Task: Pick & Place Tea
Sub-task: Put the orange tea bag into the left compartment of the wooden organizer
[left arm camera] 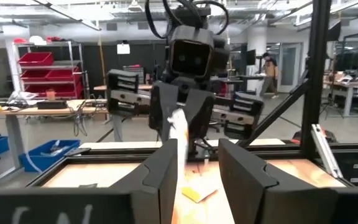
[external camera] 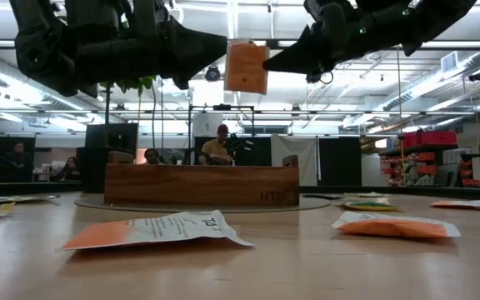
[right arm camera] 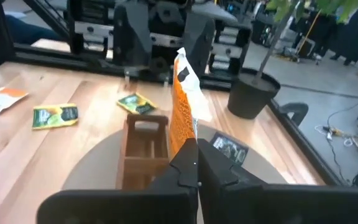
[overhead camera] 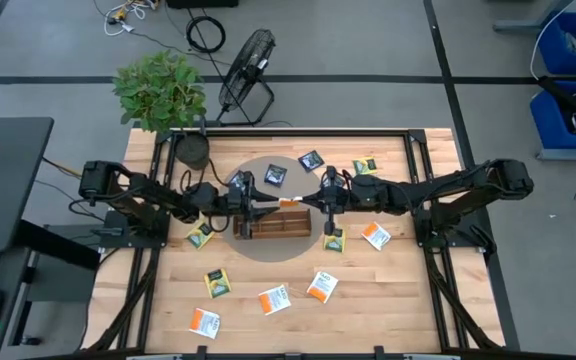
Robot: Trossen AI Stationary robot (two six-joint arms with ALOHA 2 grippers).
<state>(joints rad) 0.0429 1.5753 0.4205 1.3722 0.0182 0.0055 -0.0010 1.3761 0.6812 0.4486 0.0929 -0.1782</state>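
An orange-and-white sachet [external camera: 246, 67] is pinched by the right hand [right arm camera: 196, 160] high above the wooden tray [external camera: 200, 184]; this height is seen in the low and right wrist views. The left hand [left arm camera: 197, 167], fingers spread, is just beside it. Open counter [overhead camera: 268, 270] is left around the tray.

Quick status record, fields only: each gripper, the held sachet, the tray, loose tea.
left gripper: open, at the sachet, not gripping
right gripper: shut on the orange sachet
orange sachet: hangs in the air between both grippers, above the tray
tray: table centre, on grey round mat
loose tea: scattered on table around the tray
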